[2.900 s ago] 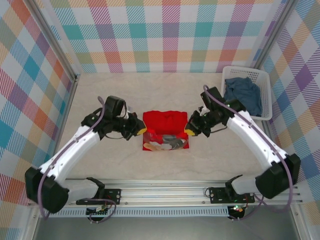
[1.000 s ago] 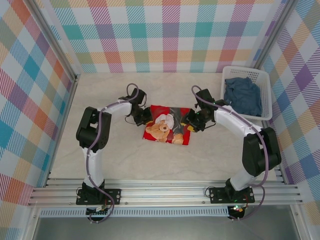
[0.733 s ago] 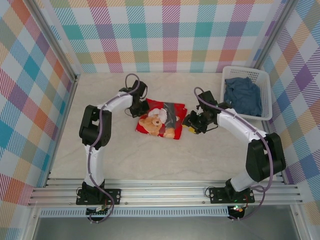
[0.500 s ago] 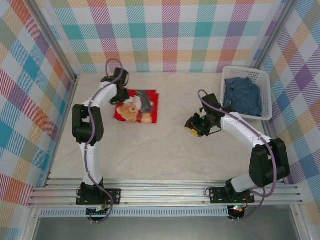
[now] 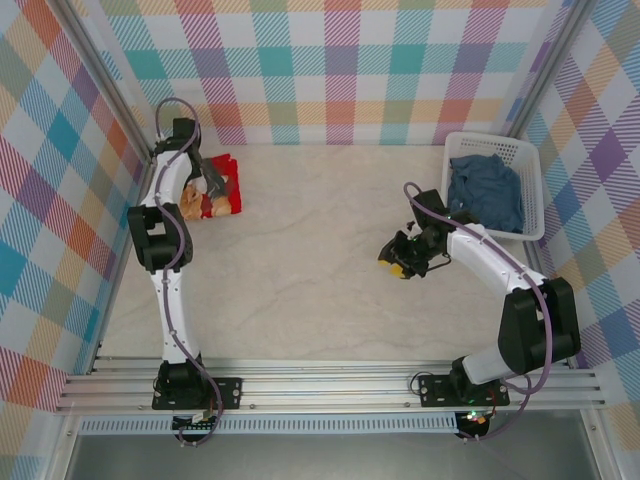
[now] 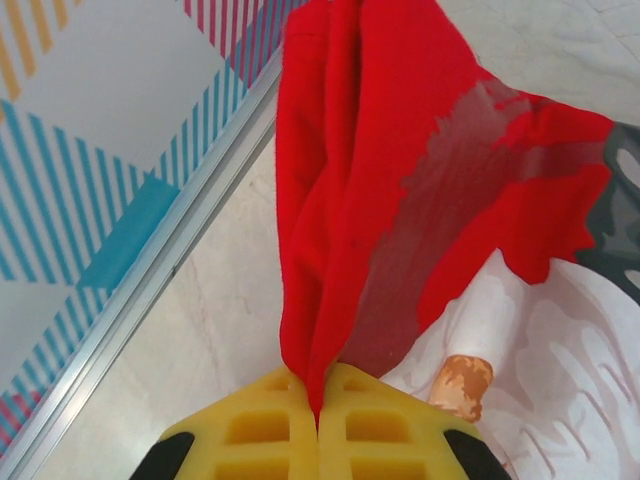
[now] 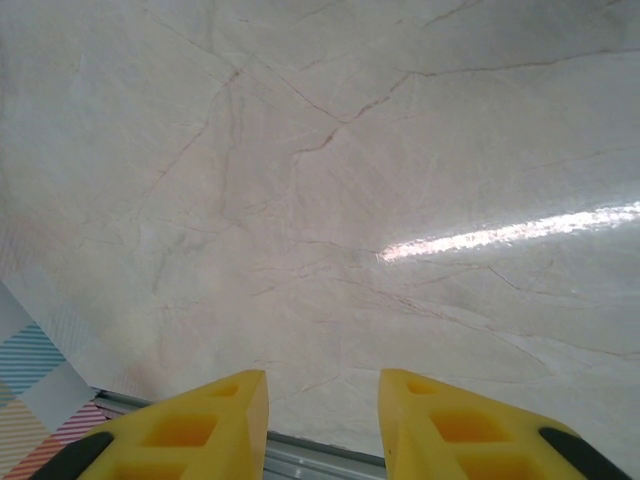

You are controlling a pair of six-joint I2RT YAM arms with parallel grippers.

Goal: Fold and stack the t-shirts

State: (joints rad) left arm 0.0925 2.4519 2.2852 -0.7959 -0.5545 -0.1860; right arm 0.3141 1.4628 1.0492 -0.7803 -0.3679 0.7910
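Basket (image 5: pixel 488 141): far right desk corner, blue-grey t-shirt (image 5: pixel 487 192) inside
Left claw (image 6: pixel 318 418): grasping red t-shirt (image 6: pixel 345 190)
Right claw (image 7: pixel 322 400): released

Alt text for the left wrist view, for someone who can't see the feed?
The left gripper is shut on a bunched fold of the red t-shirt, part of its print showing at right. Beneath lies the pale marbled table, with a metal rail and plaid wall at left.
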